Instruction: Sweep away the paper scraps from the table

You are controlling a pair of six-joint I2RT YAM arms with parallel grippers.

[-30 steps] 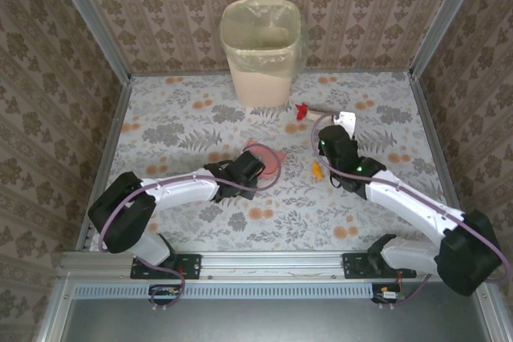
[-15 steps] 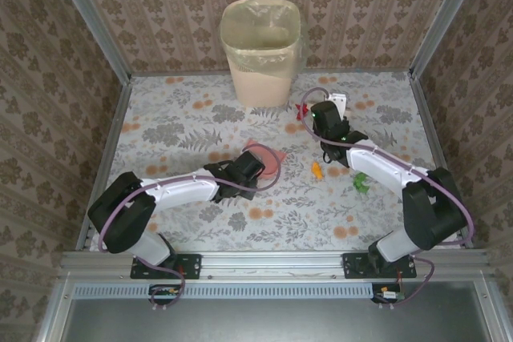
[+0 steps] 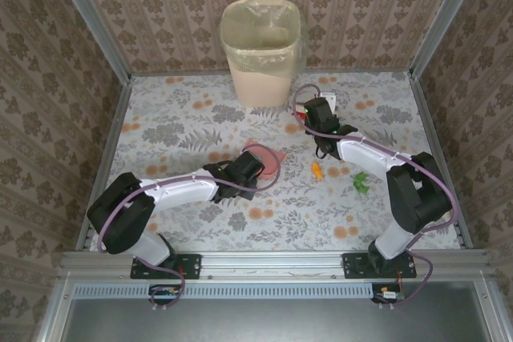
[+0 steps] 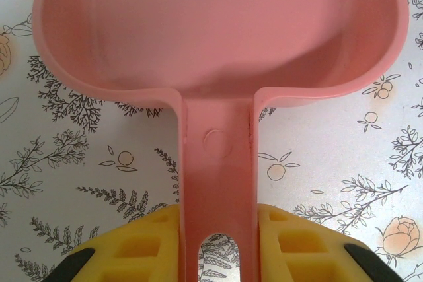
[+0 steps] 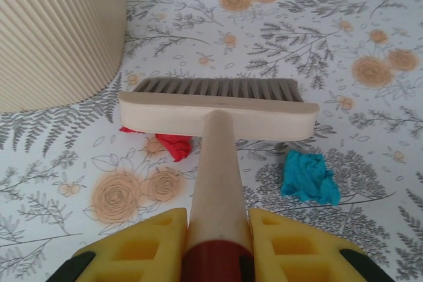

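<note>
My left gripper (image 4: pixel 217 242) is shut on the handle of the pink dustpan (image 4: pixel 218 37), which lies flat on the table (image 3: pixel 168 118); from above the dustpan (image 3: pixel 266 156) sits mid-table ahead of that gripper (image 3: pixel 250 167). My right gripper (image 5: pixel 217 246) is shut on the handle of a pale brush (image 5: pixel 218 109) whose bristles rest on the table. Paper scraps lie close by: a red one (image 5: pixel 173 144) partly under the brush head and a blue one (image 5: pixel 308 176) to its right. From above, an orange scrap (image 3: pixel 317 171) and a green scrap (image 3: pixel 361 182) lie nearer to me than the right gripper (image 3: pixel 321 111).
A beige ribbed bin (image 3: pixel 260 52) with a liner stands at the back centre, its wall (image 5: pixel 53 31) just left of the brush. Metal rails and brown patterned walls edge the table. Open printed surface lies to the left and front.
My right arm has swung back and left with the brush, closer to the bin, uncovering the green scrap. The left arm and dustpan have stayed still.
</note>
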